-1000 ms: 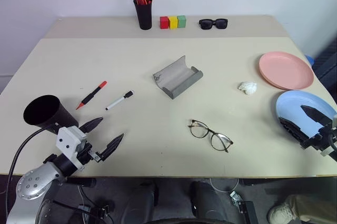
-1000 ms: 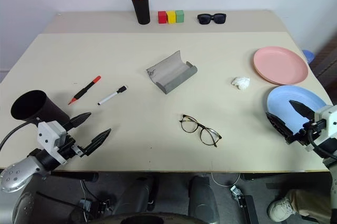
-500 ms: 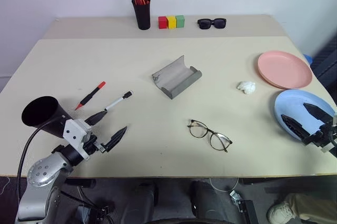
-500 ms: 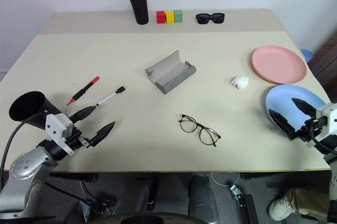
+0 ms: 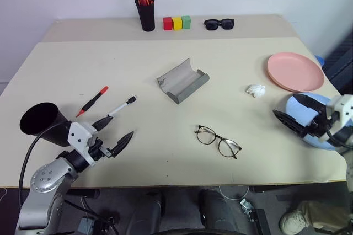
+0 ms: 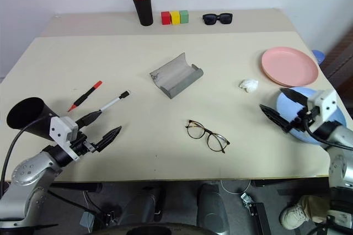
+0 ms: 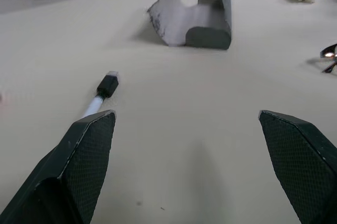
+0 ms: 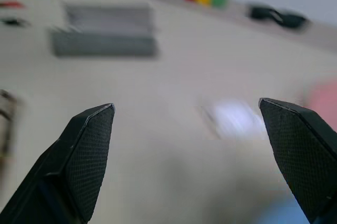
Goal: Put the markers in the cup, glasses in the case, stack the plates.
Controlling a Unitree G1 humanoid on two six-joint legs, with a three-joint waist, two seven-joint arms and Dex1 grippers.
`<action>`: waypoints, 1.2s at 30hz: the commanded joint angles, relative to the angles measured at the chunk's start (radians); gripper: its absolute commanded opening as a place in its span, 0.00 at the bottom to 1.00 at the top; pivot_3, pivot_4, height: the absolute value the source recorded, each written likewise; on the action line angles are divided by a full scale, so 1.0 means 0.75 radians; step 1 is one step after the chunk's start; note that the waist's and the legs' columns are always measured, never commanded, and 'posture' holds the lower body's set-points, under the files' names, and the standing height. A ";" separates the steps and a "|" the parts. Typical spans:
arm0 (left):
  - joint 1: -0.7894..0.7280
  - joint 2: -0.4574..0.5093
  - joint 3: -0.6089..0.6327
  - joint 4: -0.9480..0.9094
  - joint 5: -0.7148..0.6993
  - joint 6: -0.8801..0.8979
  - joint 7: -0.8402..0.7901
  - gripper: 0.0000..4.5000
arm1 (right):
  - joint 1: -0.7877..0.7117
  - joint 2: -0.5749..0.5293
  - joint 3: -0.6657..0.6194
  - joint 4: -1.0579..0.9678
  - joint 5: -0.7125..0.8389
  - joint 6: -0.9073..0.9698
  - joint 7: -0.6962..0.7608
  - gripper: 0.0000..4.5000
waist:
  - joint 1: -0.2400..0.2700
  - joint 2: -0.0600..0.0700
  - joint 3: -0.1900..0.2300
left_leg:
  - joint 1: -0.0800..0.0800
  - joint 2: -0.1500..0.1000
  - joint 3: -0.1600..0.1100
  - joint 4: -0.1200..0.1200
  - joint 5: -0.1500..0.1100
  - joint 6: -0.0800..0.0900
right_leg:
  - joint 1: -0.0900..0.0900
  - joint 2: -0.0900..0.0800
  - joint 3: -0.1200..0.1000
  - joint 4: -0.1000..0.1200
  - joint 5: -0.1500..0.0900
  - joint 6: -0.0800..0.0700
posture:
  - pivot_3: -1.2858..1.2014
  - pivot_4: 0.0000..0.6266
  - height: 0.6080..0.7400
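Since the left gripper (image 5: 115,129) hangs wide open and empty at lower left, one finger just beside the white marker (image 5: 122,106), closing risks rolling it away.

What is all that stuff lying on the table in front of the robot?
table: one, beige, under everything.
markers: two, red-capped marker and white marker, near left.
cup: one, black, left edge, upright.
glasses: one, thin dark frame, near middle.
case: one, grey, open, centre.
plates: two, pink plate far right, blue plate just nearer.
crumpled white wad: one, beside pink plate.
pen holder: one, black, orange-red pens, back.
blocks: three, red, yellow, green, back.
sunglasses: one, black, back.
left claw: open, by white marker.
right claw: open, over blue plate.
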 commanded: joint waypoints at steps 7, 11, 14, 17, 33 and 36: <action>-0.199 0.078 -0.208 -0.218 0.267 0.413 0.279 1.00 | -0.278 -0.003 0.264 -0.085 0.051 0.130 0.219 0.99 | -0.005 0.000 0.001 | -0.001 -0.002 0.001 0.005 0.000 0.000 | 0.000 0.000 0.000 0.003 0.000 0.000 | 0.52 0.24 1.00; -0.271 0.157 -0.292 -0.230 0.345 0.559 0.272 1.00 | -0.341 0.033 0.333 -0.042 0.026 0.112 0.258 0.99 | -0.007 -0.001 0.001 | -0.001 -0.002 0.000 0.005 0.000 0.000 | 0.000 0.001 -0.002 0.002 0.001 0.002 | 0.52 0.24 1.00; -0.355 0.206 -0.282 -0.222 0.341 0.739 0.265 1.00 | -0.384 0.068 0.366 -0.021 0.016 0.103 0.270 0.99 | -0.006 -0.001 0.001 | -0.003 -0.002 0.000 0.004 0.000 0.000 | -0.003 0.001 -0.001 0.003 0.002 0.005 | 0.52 0.24 1.00; -0.420 0.226 -0.261 -0.224 0.317 0.857 0.257 1.00 | -0.395 0.099 0.394 -0.036 0.011 0.099 0.274 0.99 | -0.007 -0.001 0.001 | -0.003 -0.002 0.000 0.004 0.000 -0.001 | -0.003 0.001 -0.001 0.005 0.003 0.005 | 0.52 0.24 1.00; -0.741 0.192 -0.170 -0.202 0.183 1.356 0.297 1.00 | -0.517 0.159 0.434 0.105 -0.035 0.044 0.328 0.99 | -0.009 -0.002 0.002 | -0.003 -0.004 -0.002 0.004 0.001 -0.003 | -0.004 0.002 -0.002 0.005 0.004 0.007 | 0.52 0.24 1.00; -0.810 0.194 -0.168 -0.152 0.163 1.447 0.293 1.00 | -0.520 0.166 0.434 0.124 -0.041 0.029 0.338 0.99 | -0.009 -0.002 0.002 | -0.003 -0.004 -0.002 0.004 0.002 -0.003 | -0.003 0.002 -0.002 0.005 0.005 0.010 | 0.52 0.24 1.00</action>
